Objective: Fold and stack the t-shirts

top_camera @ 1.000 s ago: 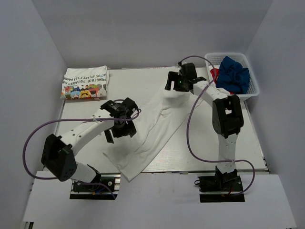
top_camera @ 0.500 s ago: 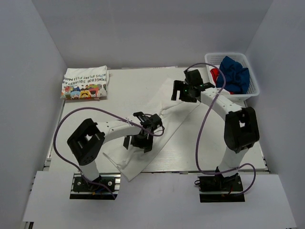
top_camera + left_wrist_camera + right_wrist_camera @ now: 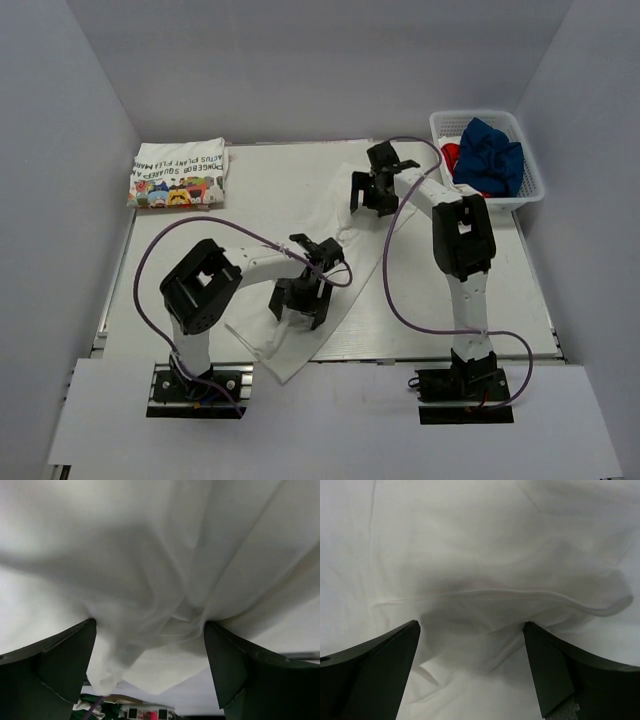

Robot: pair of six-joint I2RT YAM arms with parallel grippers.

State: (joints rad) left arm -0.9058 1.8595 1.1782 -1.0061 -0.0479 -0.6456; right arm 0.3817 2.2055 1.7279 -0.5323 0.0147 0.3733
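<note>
A plain white t-shirt [image 3: 292, 355] lies slanted across the white counter [image 3: 250, 195]. The left tool [image 3: 297, 305] is open over its near part. The right tool [image 3: 375, 190] is open over its far end. Cloth bunches between both tools' fingers.

In the basket [image 3: 470, 113], the navy tee [image 3: 492, 155] covers most of the red-graphic tee [image 3: 450, 155], whose print is too small to read.

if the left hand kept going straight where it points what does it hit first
The plain white t-shirt: it fills the view right ahead of the left hand, bunched between its open fingers. How near is unclear.
</note>
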